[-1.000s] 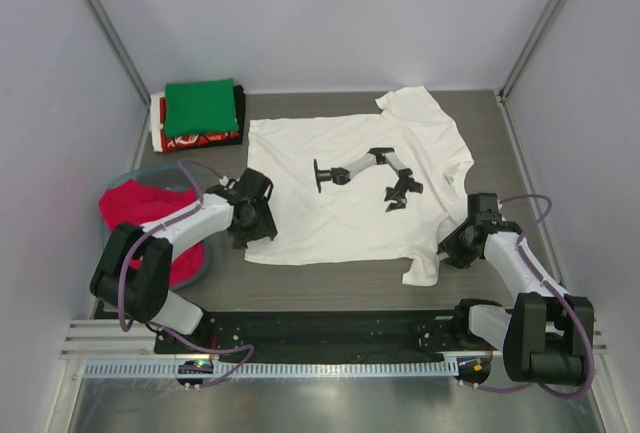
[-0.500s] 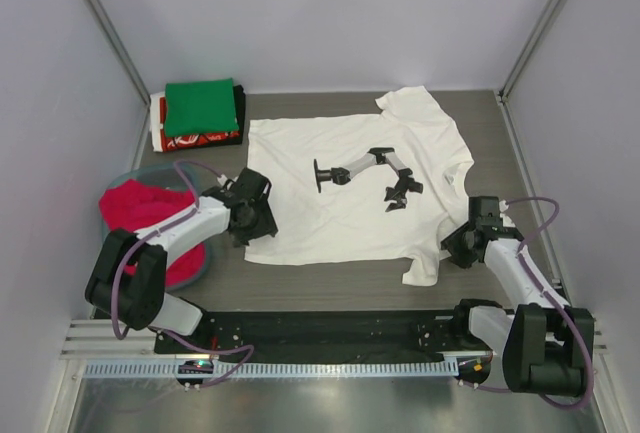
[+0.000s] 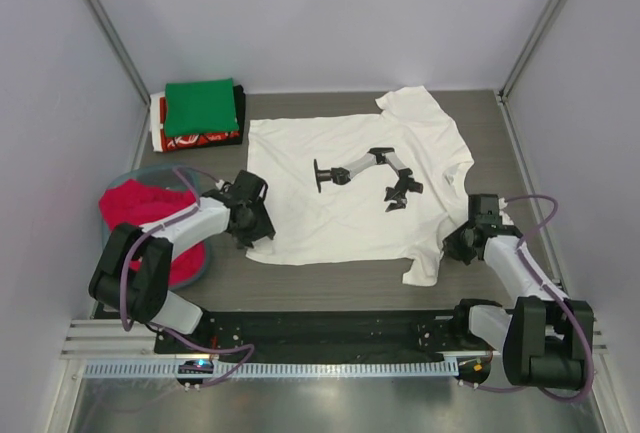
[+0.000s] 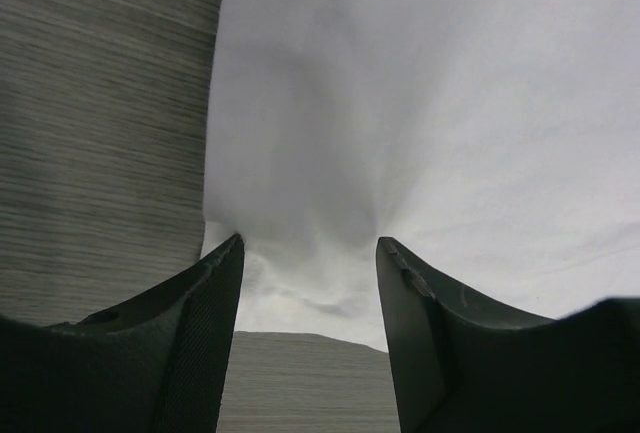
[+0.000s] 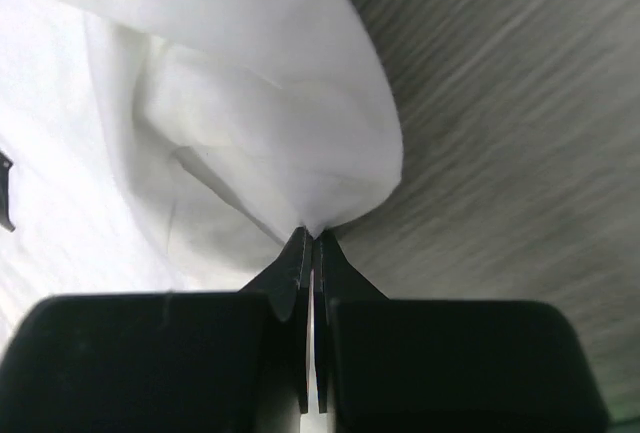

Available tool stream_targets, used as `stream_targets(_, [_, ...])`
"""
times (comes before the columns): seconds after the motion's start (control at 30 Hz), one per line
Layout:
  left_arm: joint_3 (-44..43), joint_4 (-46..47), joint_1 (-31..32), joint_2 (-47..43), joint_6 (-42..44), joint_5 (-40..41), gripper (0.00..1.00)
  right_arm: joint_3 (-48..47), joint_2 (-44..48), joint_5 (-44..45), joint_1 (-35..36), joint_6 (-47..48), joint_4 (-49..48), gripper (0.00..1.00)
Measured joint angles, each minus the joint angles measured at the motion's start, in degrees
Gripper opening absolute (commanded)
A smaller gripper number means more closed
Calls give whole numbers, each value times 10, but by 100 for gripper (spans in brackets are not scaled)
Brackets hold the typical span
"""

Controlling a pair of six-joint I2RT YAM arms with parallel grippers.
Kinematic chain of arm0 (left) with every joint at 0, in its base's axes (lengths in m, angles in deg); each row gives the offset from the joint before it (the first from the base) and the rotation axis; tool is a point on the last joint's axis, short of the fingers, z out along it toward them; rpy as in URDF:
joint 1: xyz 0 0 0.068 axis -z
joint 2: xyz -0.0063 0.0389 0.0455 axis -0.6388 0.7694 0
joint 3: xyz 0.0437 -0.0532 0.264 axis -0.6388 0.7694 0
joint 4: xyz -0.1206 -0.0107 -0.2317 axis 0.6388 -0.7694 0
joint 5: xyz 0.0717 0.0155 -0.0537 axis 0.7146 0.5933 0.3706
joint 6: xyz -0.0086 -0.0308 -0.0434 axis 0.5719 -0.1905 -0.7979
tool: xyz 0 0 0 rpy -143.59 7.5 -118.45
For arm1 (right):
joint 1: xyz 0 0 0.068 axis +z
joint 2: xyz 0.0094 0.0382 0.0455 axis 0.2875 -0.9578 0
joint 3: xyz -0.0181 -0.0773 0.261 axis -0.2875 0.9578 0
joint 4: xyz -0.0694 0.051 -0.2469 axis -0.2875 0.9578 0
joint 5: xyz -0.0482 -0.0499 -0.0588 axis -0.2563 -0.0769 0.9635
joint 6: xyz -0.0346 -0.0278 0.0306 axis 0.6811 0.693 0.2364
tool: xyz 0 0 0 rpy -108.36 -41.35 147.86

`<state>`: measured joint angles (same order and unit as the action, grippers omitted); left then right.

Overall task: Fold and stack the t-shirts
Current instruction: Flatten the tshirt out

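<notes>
The white t-shirt [image 3: 330,218] with a black chest print lies spread flat in the middle of the table. My left gripper [image 3: 262,229] sits at its near left hem corner. In the left wrist view the gripper [image 4: 310,245] is open, its fingers astride the bunched cloth [image 4: 400,103] of that corner. My right gripper [image 3: 452,246] is at the near right sleeve. In the right wrist view it [image 5: 312,235] is shut on a pinched fold of the white cloth [image 5: 250,73]. A folded stack at the back left has a green tee [image 3: 200,105] on top of black and red-and-white ones [image 3: 163,135].
A grey-blue tub [image 3: 196,269] at the left holds a red/pink tee [image 3: 145,208], close behind my left arm. The dark wood table [image 3: 330,283] is walled at the left, right and back. A black rail runs along the near edge.
My right gripper has shifted slightly away from the near edge at the sleeve. My left gripper has nudged a little at the hem corner. The shirt lies much as before.
</notes>
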<state>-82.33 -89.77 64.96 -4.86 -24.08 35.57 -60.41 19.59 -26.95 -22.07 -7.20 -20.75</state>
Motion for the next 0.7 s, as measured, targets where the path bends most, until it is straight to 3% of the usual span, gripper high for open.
stream_targets(0.23, [2,16,-64,1,5,-36,56,-77,52,97,-43,5,94,1])
stream_targets(0.27, [2,18,-71,1,6,-37,56,-86,61,110,-48,5,97,5])
stream_targets(0.33, [2,21,-76,1,7,-38,56,-92,70,126,-53,2,102,26])
stream_targets(0.37, [2,21,-76,1,7,-39,56,-93,71,132,-53,1,105,56])
stream_targets(0.4, [2,21,-76,1,8,-40,56,-93,68,136,-53,1,109,69])
stream_targets(0.43, [3,21,-76,1,9,-40,56,-94,63,138,-54,4,111,75])
stream_targets(0.53, [5,23,-76,-2,10,-41,57,-103,37,131,-54,16,117,78])
stream_targets(0.7, [10,27,-76,-10,10,-41,58,-96,42,79,-45,14,117,70])
